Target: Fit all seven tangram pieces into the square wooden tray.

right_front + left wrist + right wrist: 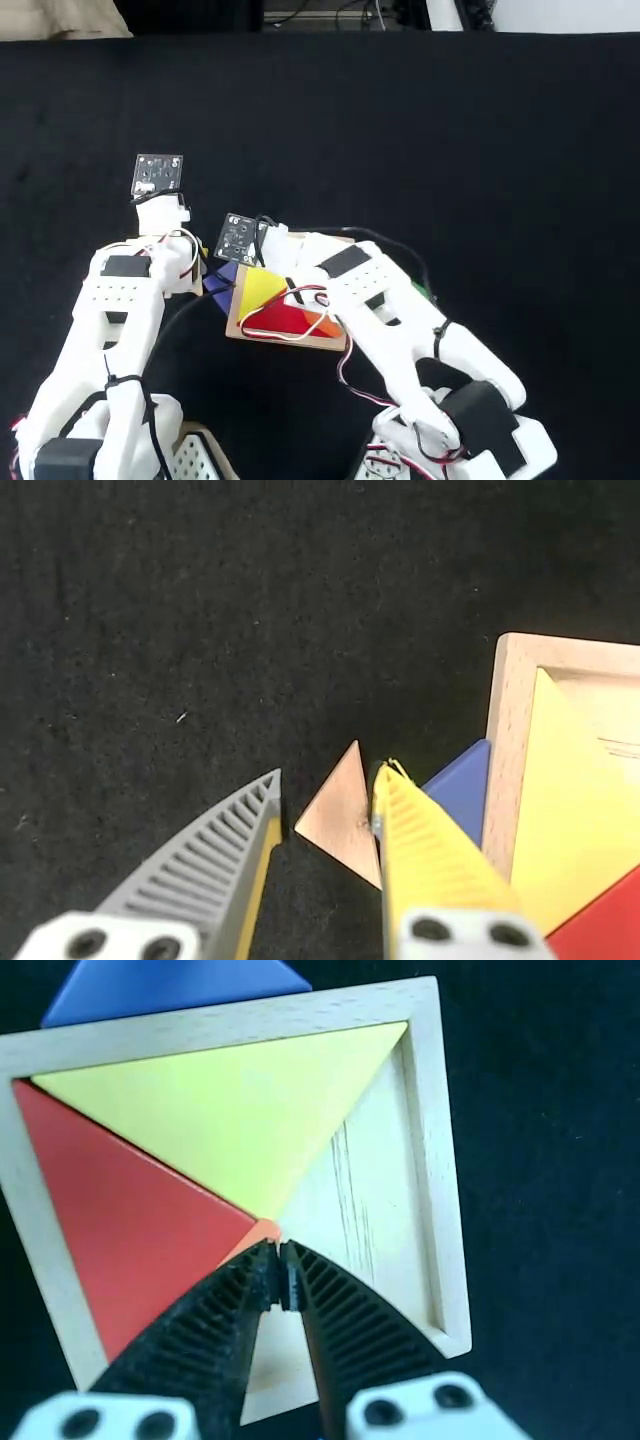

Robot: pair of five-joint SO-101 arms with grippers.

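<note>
Beside tray (510, 750) | pink triangle (340, 815) between left jaws, apart; right jaws together above orange piece (262, 1232)

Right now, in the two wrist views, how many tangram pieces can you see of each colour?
Yellow piece: 1
Red piece: 1
Orange piece: 1
Blue piece: 1
Pale tan piece: 1
Total: 5

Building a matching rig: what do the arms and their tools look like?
The left arm and right arm are white blocky plastic with black motors and looped red, white and black wires. Each wrist carries a black square board. The left tool has one grey and one yellow ribbed finger; the right tool has black ones.
</note>
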